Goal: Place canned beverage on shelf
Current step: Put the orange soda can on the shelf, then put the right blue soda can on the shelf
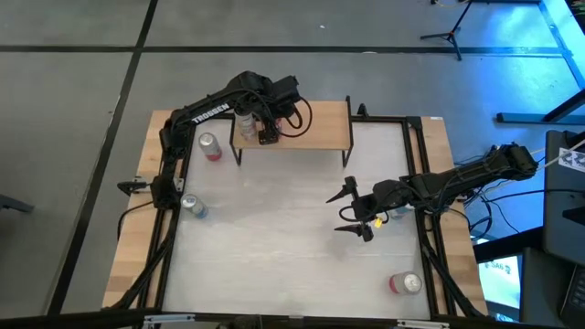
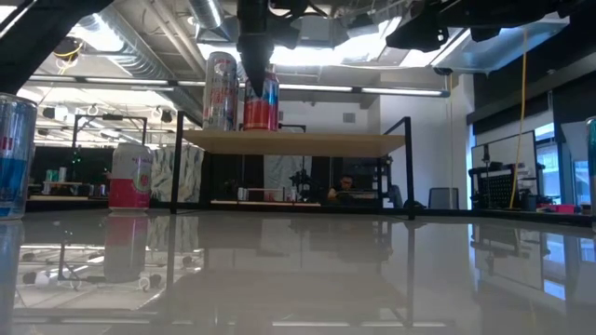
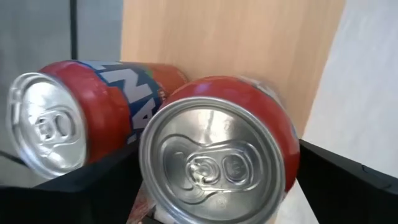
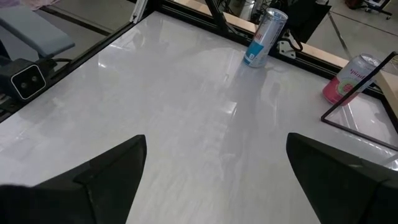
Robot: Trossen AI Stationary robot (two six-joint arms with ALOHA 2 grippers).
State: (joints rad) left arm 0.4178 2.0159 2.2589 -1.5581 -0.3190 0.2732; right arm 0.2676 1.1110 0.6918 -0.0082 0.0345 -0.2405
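Canned beverage [image 2: 262, 102] already stands on the shelf [image 2: 293, 142] at upper centre, left gripper [image 1: 267, 134] spread around it, release nearly finished, withdrawal remaining.

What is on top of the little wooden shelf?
Two cans stand on the shelf: a red can and a taller can. The left gripper above hides part of the red one.

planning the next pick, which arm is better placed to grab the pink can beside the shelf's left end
Left. The left gripper sits over the shelf, open around a red can, close to the pink can. The right gripper waits open, across the table.
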